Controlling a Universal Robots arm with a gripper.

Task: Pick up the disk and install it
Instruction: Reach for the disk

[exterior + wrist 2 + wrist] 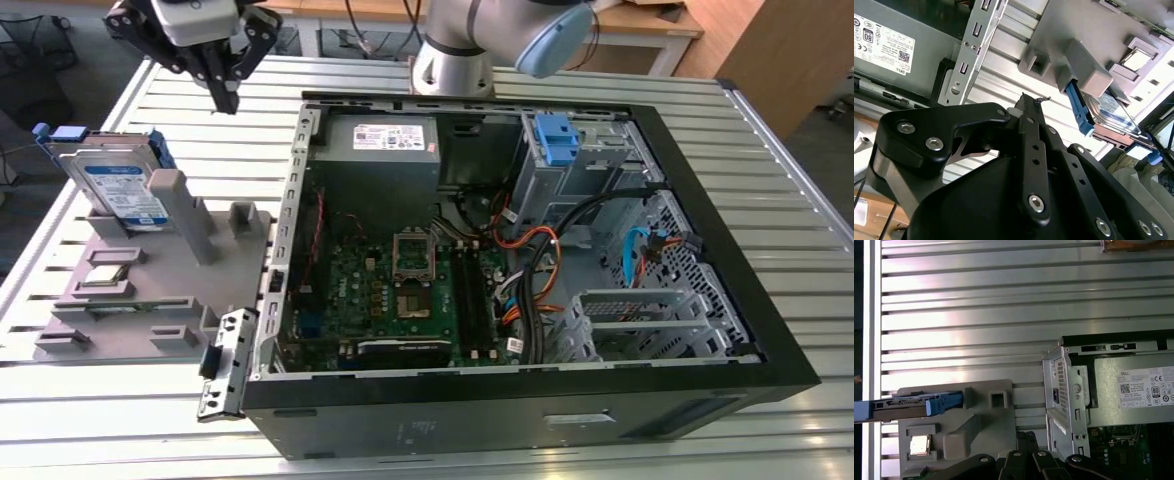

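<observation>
The tool [228, 99] hangs above the bench [801, 170], apparently closed and empty. The disk [118, 185] stands upright in a grey fixture [160, 290].

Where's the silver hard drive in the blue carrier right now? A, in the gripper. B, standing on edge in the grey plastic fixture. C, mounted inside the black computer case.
B: the silver hard drive in its blue carrier stands on edge in the grey plastic fixture.
</observation>
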